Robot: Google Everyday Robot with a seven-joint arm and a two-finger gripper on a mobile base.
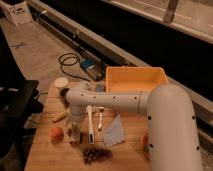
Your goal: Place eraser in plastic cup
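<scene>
My white arm reaches from the lower right across the wooden table [50,157] to its left side. The gripper [74,129] hangs down from the wrist, close over a small dark-and-pale object that looks like the eraser on the table, between an orange fruit and a long white utensil. A tan oblong piece lies on the table just left of the gripper, apart from it. I cannot make out the light-green plastic cup; it may be hidden behind the gripper. A white cup [61,83] stands at the table's back left.
A yellow bin [135,80] sits at the back. An orange fruit [56,133], a white utensil [90,126], a fork [100,118], a pale blue sheet [114,131] and dark grapes [96,155] lie around the gripper. A cable lies on the floor behind.
</scene>
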